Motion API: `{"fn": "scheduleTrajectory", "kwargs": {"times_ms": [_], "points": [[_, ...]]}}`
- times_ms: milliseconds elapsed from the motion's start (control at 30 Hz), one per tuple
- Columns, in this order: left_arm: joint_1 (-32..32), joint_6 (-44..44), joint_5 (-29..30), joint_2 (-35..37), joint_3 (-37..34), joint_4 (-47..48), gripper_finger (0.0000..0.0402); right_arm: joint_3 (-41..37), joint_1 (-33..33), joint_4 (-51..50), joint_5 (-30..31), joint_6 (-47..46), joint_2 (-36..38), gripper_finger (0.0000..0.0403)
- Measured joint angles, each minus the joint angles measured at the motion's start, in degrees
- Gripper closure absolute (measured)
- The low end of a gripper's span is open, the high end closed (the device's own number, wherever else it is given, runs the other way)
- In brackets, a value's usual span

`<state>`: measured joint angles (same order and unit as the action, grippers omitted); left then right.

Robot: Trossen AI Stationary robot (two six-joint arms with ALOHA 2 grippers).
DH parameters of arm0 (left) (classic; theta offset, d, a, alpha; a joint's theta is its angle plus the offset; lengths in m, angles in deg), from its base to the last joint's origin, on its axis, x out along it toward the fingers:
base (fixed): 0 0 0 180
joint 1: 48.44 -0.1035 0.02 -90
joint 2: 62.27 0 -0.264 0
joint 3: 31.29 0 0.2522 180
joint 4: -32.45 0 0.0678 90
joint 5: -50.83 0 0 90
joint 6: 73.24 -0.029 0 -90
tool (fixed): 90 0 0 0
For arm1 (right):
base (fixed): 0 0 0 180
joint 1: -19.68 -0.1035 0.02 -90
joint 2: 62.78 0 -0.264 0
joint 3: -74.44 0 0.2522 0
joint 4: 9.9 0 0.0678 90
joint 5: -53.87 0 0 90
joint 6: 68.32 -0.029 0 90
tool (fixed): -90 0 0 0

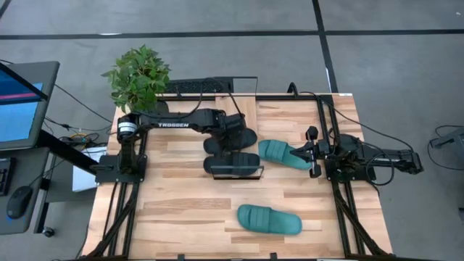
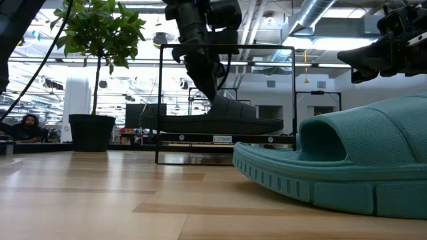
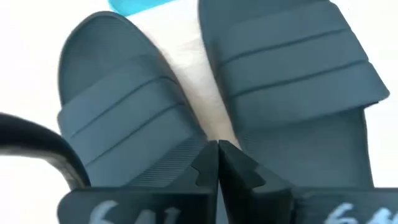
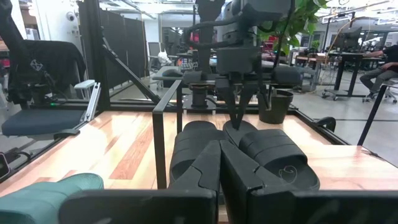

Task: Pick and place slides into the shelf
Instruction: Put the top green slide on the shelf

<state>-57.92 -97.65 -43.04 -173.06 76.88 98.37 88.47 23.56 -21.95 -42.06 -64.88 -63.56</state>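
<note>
Two black slides (image 1: 239, 138) (image 1: 235, 162) lie side by side on the light-wood shelf with the black wire frame (image 1: 235, 175). My left gripper (image 3: 217, 152) is shut and points down into the gap between them; it also shows in the right wrist view (image 4: 237, 124). One teal slide (image 1: 279, 152) lies on the table right of the shelf. My right gripper (image 1: 297, 151) is shut and empty at its right end. The other teal slide (image 1: 270, 220) lies on its sole near the table's near edge and fills the right part of the low view (image 2: 360, 160). My left gripper's shut fingertips (image 3: 208, 163) stand from above in the gap between the two black slides' straps (image 3: 124, 118) (image 3: 292, 68). I cannot tell whether they touch either slide.
A potted plant (image 1: 138, 76) stands at the table's far left corner. The black frame rails (image 1: 330, 145) run along the table's left and right sides. Bare tabletop (image 1: 181, 210) lies left of the near teal slide. A monitor (image 1: 22, 101) stands off the table to the left.
</note>
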Motion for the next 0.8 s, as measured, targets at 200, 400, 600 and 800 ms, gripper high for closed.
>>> {"fn": "scheduleTrajectory", "kwargs": {"times_ms": [200,400,600,800], "points": [[1.15,-1.95,4.14,0.98,0.0,-0.18,0.0401,0.0,0.0,0.0,0.0,0.0,-0.02,0.0403],[1.3,-0.58,5.49,6.28,0.0,-4.17,0.0401,0.0,0.0,0.01,0.0,0.0,-0.01,0.0403],[1.08,3.95,6.15,15.3,0.0,-10.2,0.0401,-0.01,0.0,0.0,0.0,0.01,-0.01,0.0403],[2.05,9.43,5.75,25.71,0.0,-17.3,0.0401,-0.02,0.0,0.02,0.02,0.0,0.0,0.0403]]}}
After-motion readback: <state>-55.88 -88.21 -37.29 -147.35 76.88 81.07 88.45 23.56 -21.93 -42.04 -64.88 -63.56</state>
